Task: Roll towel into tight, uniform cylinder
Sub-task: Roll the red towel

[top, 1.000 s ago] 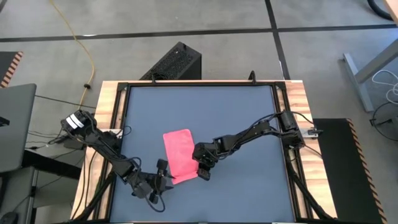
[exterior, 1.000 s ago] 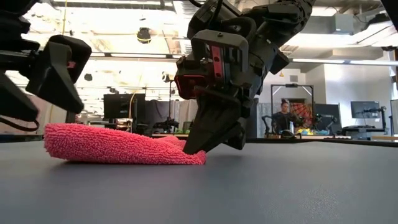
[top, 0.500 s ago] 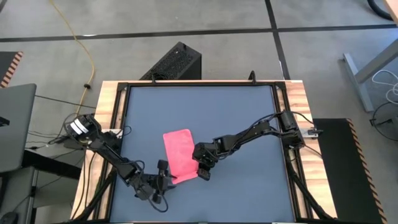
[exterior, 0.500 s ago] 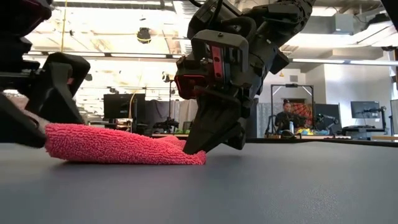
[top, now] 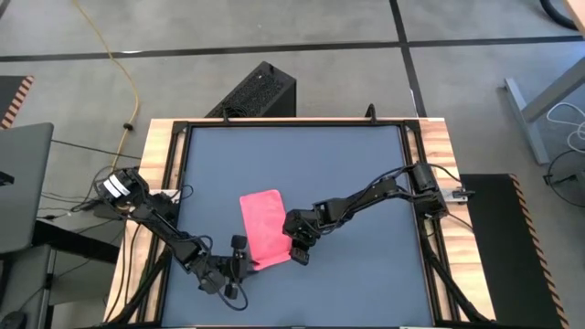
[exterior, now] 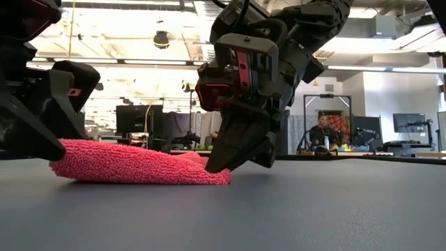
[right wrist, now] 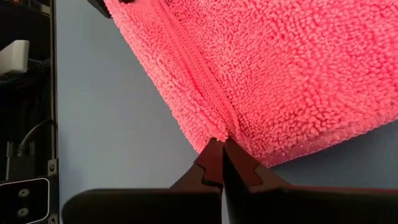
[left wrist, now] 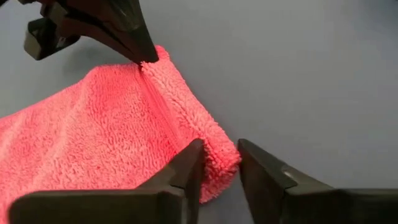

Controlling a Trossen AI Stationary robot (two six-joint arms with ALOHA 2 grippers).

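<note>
Towel [top: 262,229] lies folded flat on the dark tabletop [top: 347,174], a narrow pink strip near the table's front half, between the two arms; not yet rolled, only a narrow fold turned over along the near short edge. Low view shows it as a low, soft mound [exterior: 132,165] with a doubled edge. Right gripper [top: 299,251] sits at the towel's near right corner, fingers pressed together with the tips meeting on the corner's seam line [right wrist: 219,138]; it looks to be pinching a fold of the terry there, likely to anchor or lift that corner for the next turn. Left gripper [left wrist: 219,168] is at the opposite near corner, fingers spread slightly with the towel's corner lying between them, not closed on it. Judgement: both arms are setting up on the same short edge, so the roll can start evenly across the width; an uneven grip here would give a cone instead of a cylinder. Soft pile may slip from a shallow pinch. Task looks barely begun. Room behind holds desks, monitors and a person [exterior: 319,130] well off from the table.
</note>
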